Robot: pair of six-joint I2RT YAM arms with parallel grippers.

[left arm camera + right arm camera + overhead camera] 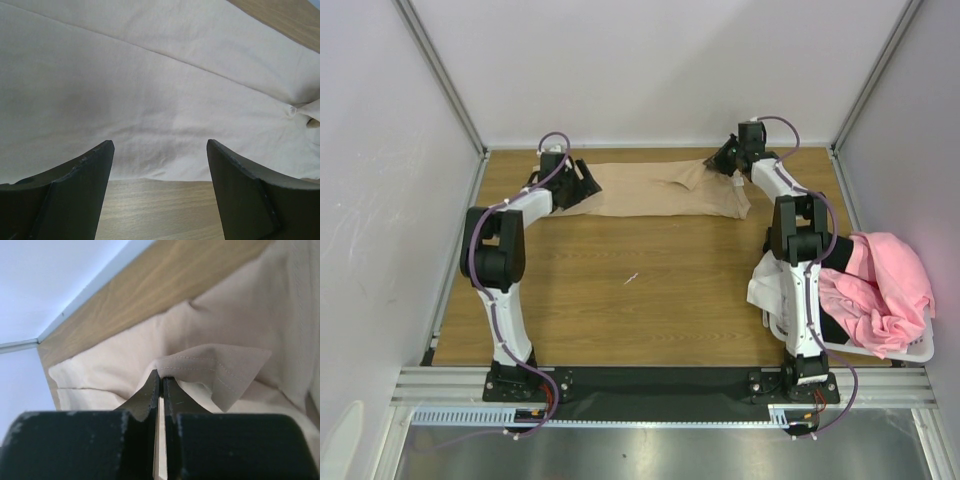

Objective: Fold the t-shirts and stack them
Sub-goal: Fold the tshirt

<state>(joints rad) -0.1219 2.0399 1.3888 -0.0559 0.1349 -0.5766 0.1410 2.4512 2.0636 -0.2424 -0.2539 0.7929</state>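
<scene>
Table (650, 300): wood-grain top inside a light-walled enclosure; both arm bases at the near edge.
Tan t-shirt (660, 190): spread flat as a wide band along the far side of the table, running L–R between the two grippers. Long shallow creases cross the cloth. At the R end a stitched hem corner is lifted into a small peaked flap.
Laundry basket (910, 352): white plastic, at the table's R edge, just beside the R arm.
Pink t-shirt (885, 285): bunched in a heap on top of the basket, part draped over the rim.
White t-shirt (762, 285): crumpled, hanging over the basket's L side, partly behind the R arm. A dark patch shows under the pink one; cannot tell what it is.
Left gripper (160, 142): at the L end of the tan t-shirt, fingers spread wide over its near edge, bare wood showing below. Nothing held; contact w/ the cloth cannot be told.
Right gripper (161, 376): at the R end, near the far R corner. Fingers pressed together on the tan t-shirt's hem, a thin layer of cloth pinched between them.
</scene>
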